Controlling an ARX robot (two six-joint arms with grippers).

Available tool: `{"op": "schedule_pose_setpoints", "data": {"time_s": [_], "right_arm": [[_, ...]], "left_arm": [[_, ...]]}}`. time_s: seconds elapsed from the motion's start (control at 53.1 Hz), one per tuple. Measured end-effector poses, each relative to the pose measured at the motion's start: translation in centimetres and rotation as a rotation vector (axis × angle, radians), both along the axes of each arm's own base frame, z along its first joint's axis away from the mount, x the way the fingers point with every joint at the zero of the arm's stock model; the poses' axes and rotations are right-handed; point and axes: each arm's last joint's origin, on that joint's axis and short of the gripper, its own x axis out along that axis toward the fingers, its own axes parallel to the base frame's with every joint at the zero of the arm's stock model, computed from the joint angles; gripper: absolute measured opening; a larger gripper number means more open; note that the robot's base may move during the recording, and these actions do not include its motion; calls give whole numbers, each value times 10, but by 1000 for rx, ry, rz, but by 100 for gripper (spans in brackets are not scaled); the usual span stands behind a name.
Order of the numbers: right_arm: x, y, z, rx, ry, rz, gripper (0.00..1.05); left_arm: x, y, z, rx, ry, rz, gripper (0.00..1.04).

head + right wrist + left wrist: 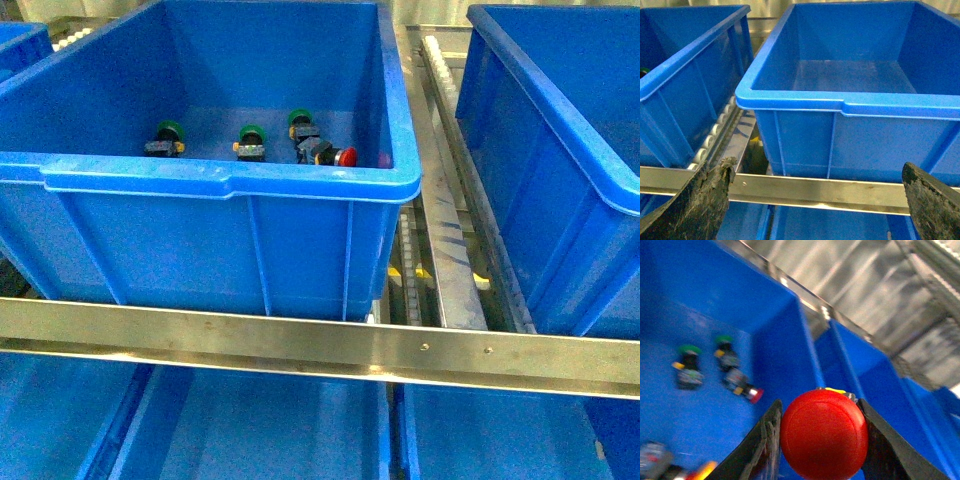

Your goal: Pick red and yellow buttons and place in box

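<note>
My left gripper (820,412) is shut on the red button (824,434), whose big round cap fills the gap between the jaws, high over the blue bin (775,355). On that bin's floor lie a second red-capped switch (746,389) (338,155) and green-capped switches (689,367). A blurred switch with a yellow-orange end (699,471) shows at the left wrist view's edge; I cannot tell if it is the yellow button. My right gripper (820,200) is open and holds nothing, facing the empty blue box (840,102). Neither arm shows in the front view.
A steel rail (300,340) runs across in front of the bins. Roller tracks (440,80) fill the gap between the left bin (230,180) and the right box (560,120). More blue bins sit on the level below (250,430).
</note>
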Motion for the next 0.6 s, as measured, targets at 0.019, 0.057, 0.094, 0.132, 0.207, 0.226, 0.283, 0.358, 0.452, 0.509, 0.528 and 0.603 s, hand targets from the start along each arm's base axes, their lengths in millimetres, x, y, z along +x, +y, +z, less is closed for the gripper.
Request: {"op": "schedule_pose_setpoints", "data": {"time_s": [0.019, 0.057, 0.094, 0.132, 0.207, 0.226, 0.283, 0.358, 0.452, 0.509, 0.528, 0.603], "right_arm": [[0, 0, 0, 0, 0, 0, 99], [0, 0, 0, 0, 0, 0, 99], [0, 0, 0, 0, 0, 0, 99], [0, 0, 0, 0, 0, 0, 99], [0, 0, 0, 0, 0, 0, 99], [0, 0, 0, 0, 0, 0, 99], [0, 0, 0, 0, 0, 0, 99], [0, 0, 0, 0, 0, 0, 99], [0, 0, 0, 0, 0, 0, 99], [0, 0, 0, 0, 0, 0, 99], [0, 0, 0, 0, 0, 0, 99], [0, 0, 0, 0, 0, 0, 99]], "left_arm": [[1, -4, -4, -55, 5, -66, 34], [3, -10, -8, -124, 14, -152, 34], [4, -16, -9, -172, 21, -214, 34], [3, -23, -10, -208, 19, -274, 34], [0, -41, -9, -305, 38, -404, 34], [0, -70, -8, -378, 67, -533, 34], [1, -85, -9, -411, 98, -588, 34], [2, -106, -13, -406, 133, -668, 34], [2, -140, -21, -310, 224, -803, 34], [4, -157, -25, -254, 256, -867, 34], [5, -160, -25, -245, 261, -874, 34], [13, -179, -23, -200, 259, -909, 34]]}}
